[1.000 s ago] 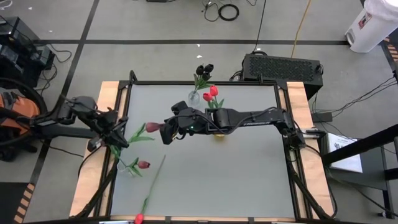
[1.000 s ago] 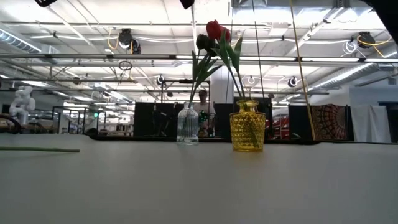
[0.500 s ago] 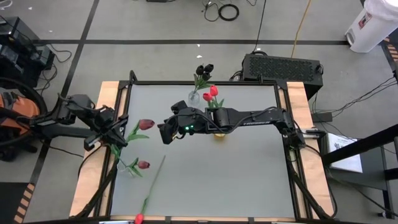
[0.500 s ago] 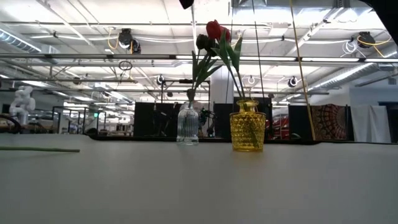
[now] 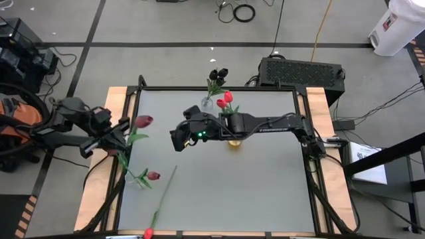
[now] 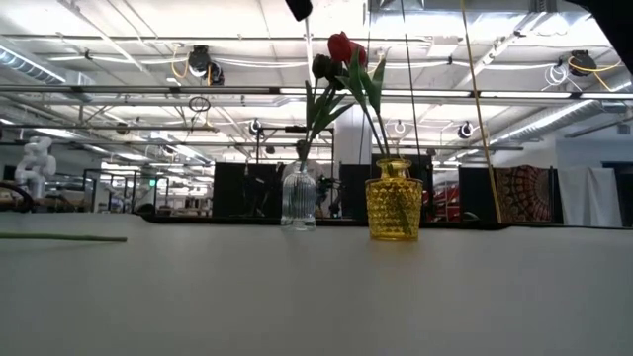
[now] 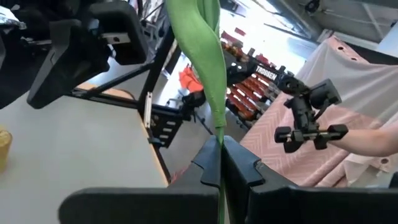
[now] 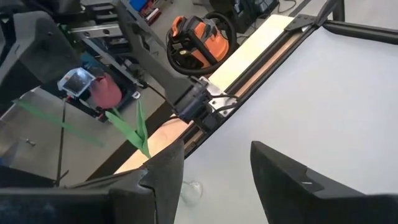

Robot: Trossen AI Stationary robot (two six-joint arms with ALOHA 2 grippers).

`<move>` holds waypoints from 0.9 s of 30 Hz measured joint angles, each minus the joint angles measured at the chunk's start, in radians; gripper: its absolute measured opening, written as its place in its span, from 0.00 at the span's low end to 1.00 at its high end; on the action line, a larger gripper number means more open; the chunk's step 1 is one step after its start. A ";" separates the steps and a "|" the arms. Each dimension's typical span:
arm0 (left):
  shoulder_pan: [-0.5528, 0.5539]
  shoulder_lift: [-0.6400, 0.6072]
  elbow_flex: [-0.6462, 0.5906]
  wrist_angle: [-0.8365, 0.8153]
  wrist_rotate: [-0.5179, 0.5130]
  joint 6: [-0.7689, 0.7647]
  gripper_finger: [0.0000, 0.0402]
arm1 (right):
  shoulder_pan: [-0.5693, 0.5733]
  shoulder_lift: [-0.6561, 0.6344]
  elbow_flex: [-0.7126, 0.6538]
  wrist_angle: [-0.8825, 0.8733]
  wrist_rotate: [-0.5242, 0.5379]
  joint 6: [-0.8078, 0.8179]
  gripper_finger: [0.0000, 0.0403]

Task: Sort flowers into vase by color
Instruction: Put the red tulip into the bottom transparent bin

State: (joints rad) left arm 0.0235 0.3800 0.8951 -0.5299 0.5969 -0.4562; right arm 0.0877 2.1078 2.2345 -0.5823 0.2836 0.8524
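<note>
Tulips are being sorted: a maroon tulip (image 5: 143,121) is being gripped by its stem in the closed left hand (image 5: 114,135) over the bench's (image 5: 252,186) left edge. The right hand (image 5: 178,138), fingers partly open and holding nothing, is being held above mid-bench beside the yellow vase (image 6: 394,201) of red tulips (image 6: 342,46).

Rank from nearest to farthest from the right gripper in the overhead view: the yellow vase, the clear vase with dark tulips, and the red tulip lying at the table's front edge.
From the right gripper:
1. Clear vase with dark tulips, behind it toward the back edge.
2. Yellow vase, farther along its own arm, partly hidden.
3. Red tulip, front edge, clearly farthest.
</note>
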 joint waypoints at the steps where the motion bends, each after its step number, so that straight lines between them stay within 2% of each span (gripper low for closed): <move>1: 0.000 -0.003 0.005 -0.011 -0.004 0.005 0.00 | -0.002 0.000 0.000 0.001 0.000 0.000 0.44; 5: 0.000 -0.024 0.006 -0.079 0.000 0.064 0.00 | -0.008 0.000 0.000 0.001 -0.001 0.000 0.44; 10: 0.000 -0.022 -0.012 -0.099 0.090 0.176 0.00 | -0.008 0.000 0.000 0.002 -0.001 0.000 0.44; 12: 0.000 -0.011 -0.018 -0.078 0.133 0.176 0.00 | -0.008 0.000 0.000 0.002 -0.001 0.003 0.44; 18: 0.000 0.020 -0.019 -0.051 0.164 0.161 0.00 | 0.001 0.000 0.000 0.015 -0.002 0.026 0.44; 27: 0.000 0.026 -0.019 -0.039 0.267 0.147 0.00 | 0.037 0.000 0.000 0.091 -0.002 0.025 0.44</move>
State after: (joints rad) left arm 0.0238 0.4057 0.8761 -0.5686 0.8638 -0.3092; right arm 0.1247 2.1078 2.2345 -0.4917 0.2817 0.8776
